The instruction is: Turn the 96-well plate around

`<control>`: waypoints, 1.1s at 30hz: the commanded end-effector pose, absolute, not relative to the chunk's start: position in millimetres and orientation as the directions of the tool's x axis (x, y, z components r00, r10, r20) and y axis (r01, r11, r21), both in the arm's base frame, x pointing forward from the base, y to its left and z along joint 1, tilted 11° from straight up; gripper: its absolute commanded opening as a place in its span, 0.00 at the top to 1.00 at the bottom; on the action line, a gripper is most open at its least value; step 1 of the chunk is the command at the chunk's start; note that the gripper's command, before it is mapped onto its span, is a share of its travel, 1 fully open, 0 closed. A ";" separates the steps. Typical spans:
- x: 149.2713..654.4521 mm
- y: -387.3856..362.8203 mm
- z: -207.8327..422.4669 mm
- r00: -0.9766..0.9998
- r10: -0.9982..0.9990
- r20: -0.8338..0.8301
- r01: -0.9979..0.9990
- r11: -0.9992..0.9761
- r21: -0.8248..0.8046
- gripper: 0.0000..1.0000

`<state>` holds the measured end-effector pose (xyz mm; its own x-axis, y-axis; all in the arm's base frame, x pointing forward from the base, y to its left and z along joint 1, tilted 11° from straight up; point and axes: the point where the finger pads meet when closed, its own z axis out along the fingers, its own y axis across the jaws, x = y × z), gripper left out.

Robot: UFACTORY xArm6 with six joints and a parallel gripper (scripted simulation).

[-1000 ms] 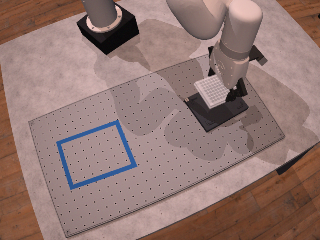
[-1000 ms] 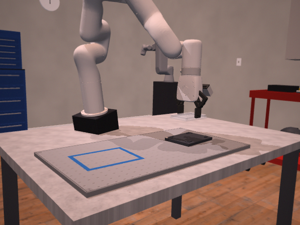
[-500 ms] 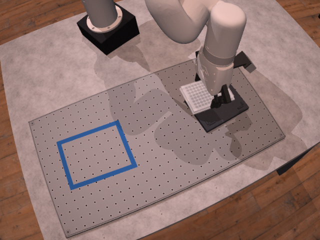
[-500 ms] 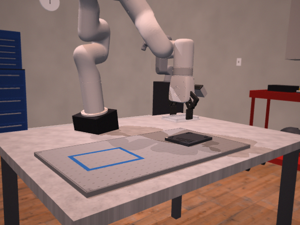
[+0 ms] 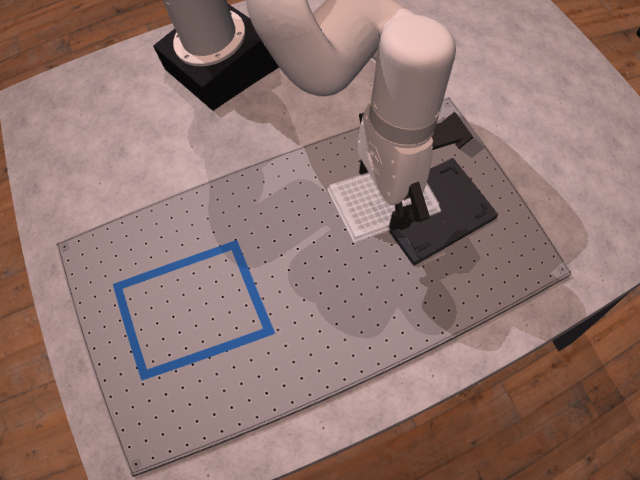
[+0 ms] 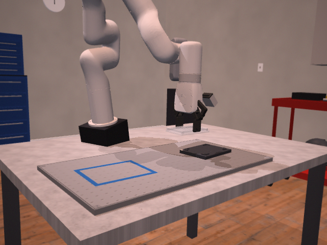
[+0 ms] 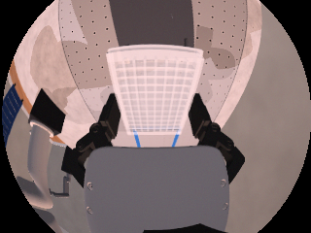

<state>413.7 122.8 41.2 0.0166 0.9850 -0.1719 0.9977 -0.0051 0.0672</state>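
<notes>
One 96-well plate (image 5: pixel 361 206) is held level, clamped in the claw (image 6: pixel 190 123), raised to the left of the empty nest N1 (image 5: pixel 460 206) near the worktop's (image 5: pixel 77 134) right edge.

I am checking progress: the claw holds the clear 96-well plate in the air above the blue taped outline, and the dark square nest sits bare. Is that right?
Not quite. The claw holds the clear 96-well plate in the air beside the dark square nest, far from the blue taped outline; the top view shows it. The nest does sit bare.

A blue drawer cabinet (image 6: pixel 12 87) is standing at far left, a red cart (image 6: pixel 290 103) is sitting at right, and a white clock (image 6: pixel 53 4) is hanging on the far wall.
</notes>
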 end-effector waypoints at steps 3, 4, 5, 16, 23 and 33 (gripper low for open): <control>415.4 109.3 44.8 0.015 0.985 -0.170 0.997 -0.003 0.071 1.00; 415.5 106.0 45.3 0.015 0.985 -0.170 0.997 -0.003 0.071 1.00; 415.6 102.7 45.7 0.015 0.985 -0.170 0.997 -0.003 0.071 1.00; 416.3 72.9 50.0 0.015 0.985 -0.170 0.997 -0.003 0.071 1.00; 416.9 49.8 53.3 0.015 0.985 -0.170 0.997 -0.003 0.071 1.00; 417.5 23.3 57.1 0.016 0.985 -0.170 0.997 -0.003 0.071 1.00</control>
<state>416.0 25.5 55.4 0.0164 0.9850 -0.1720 0.9977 -0.0049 0.0675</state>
